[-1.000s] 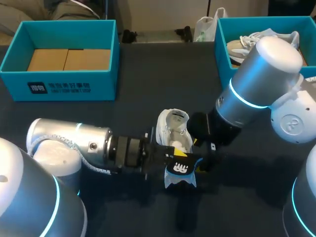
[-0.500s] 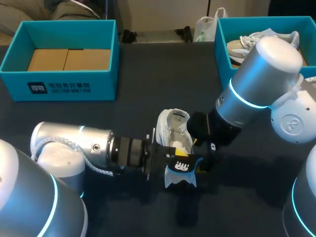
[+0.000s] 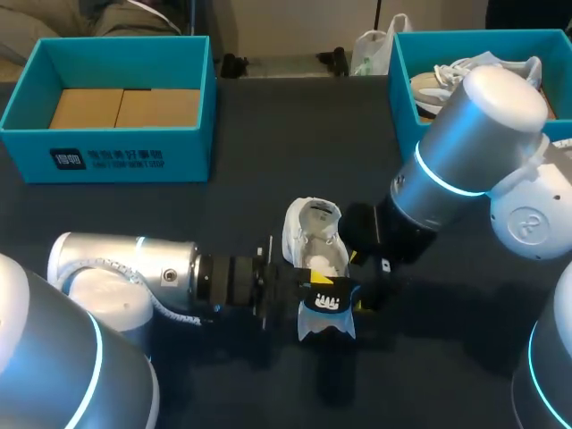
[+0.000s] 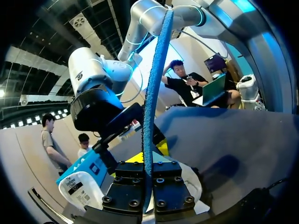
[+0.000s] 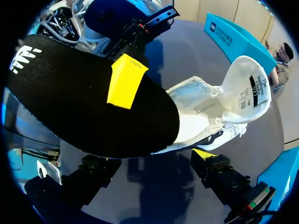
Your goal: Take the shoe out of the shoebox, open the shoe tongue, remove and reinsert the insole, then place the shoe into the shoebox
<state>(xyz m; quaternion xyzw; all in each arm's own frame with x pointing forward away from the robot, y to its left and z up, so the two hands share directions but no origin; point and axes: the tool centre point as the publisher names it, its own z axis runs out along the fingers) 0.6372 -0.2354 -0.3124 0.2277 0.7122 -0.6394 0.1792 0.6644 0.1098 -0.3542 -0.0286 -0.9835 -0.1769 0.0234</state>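
Note:
A white shoe [image 3: 313, 234] lies on the dark table at the middle, its tongue [image 5: 247, 84] pulled up. My left gripper [image 3: 315, 284] comes in from the left and is shut on the insole [image 3: 327, 309], black on top with a white logo and blue underneath. The left wrist view has the insole [image 4: 153, 93] edge-on, rising from between the clamped fingers. In the right wrist view the insole [image 5: 93, 102] hangs over the shoe's [image 5: 205, 112] heel end. My right gripper [image 5: 154, 163] stands open at the shoe's right side [image 3: 359, 281], touching nothing.
A teal shoebox [image 3: 107, 156] with cardboard inside stands at the back left. A second teal box [image 3: 402, 80] at the back right holds another white shoe, partly hidden by my right arm.
My left arm has shifted slightly, its forearm lower in the head view. The insole has moved down a little with it; the shoe and right gripper stay where they were.

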